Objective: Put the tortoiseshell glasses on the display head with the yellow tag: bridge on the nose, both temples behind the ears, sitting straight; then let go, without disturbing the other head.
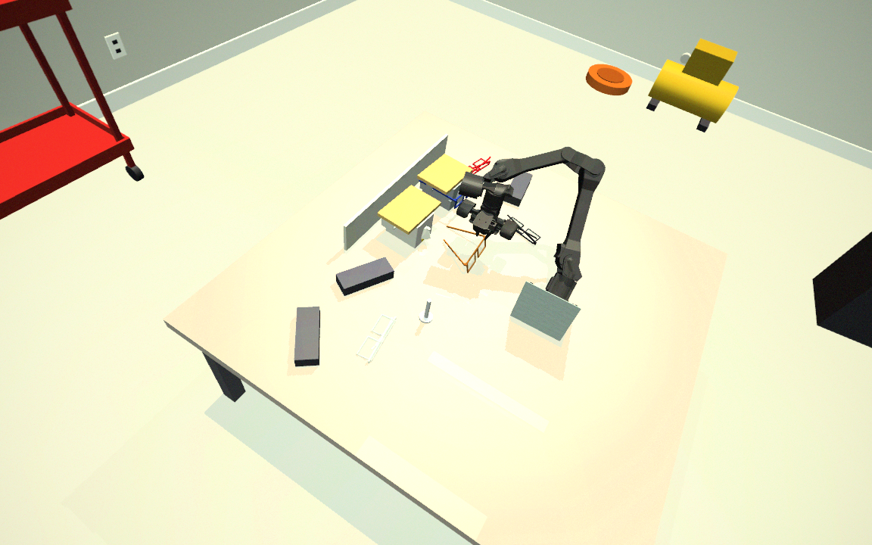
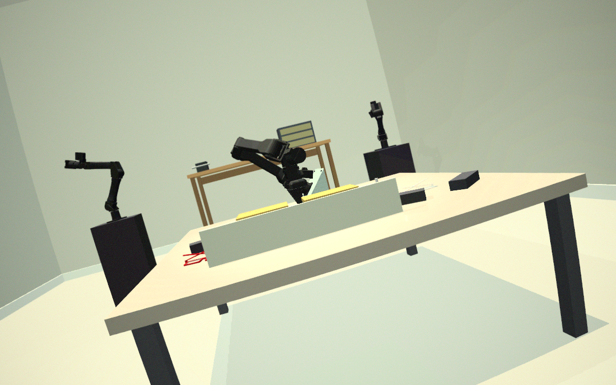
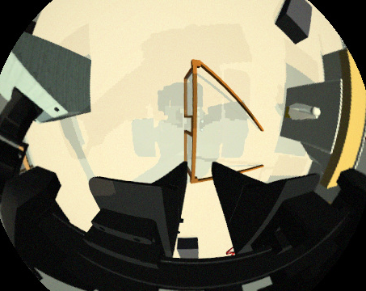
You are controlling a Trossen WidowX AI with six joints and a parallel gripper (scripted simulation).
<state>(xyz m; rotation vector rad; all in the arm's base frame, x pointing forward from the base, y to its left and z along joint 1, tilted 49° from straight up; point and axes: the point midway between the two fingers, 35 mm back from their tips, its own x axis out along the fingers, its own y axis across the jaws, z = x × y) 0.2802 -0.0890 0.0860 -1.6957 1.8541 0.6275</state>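
Note:
The tortoiseshell glasses point(image 1: 468, 266) point(image 3: 195, 101), orange-brown, stand with temples open and pointing toward the near display head point(image 1: 409, 234) point(image 3: 312, 125). That head has a yellow top and a small yellow patch beside its nose. The other head point(image 1: 444, 174) wears blue glasses point(image 1: 439, 192). My gripper point(image 1: 487, 235) point(image 3: 199, 166) points down over the end of the glasses' front. Its fingers are partly apart and hold nothing; in the wrist view the hinge corner shows just beyond the gap between the tips. In the exterior view the heads' tops and panel hide the glasses.
A long grey panel point(image 1: 395, 193) point(image 2: 300, 229) stands behind the heads. Black glasses point(image 1: 530, 235) lie beside the gripper, red ones point(image 1: 480, 164) point(image 2: 194, 259) past the far head. Dark blocks point(image 1: 365, 275) point(image 1: 306, 335), a peg point(image 1: 427, 310), white glasses point(image 1: 376, 337) and a tilted board point(image 1: 545, 310) point(image 3: 65, 69) stand around.

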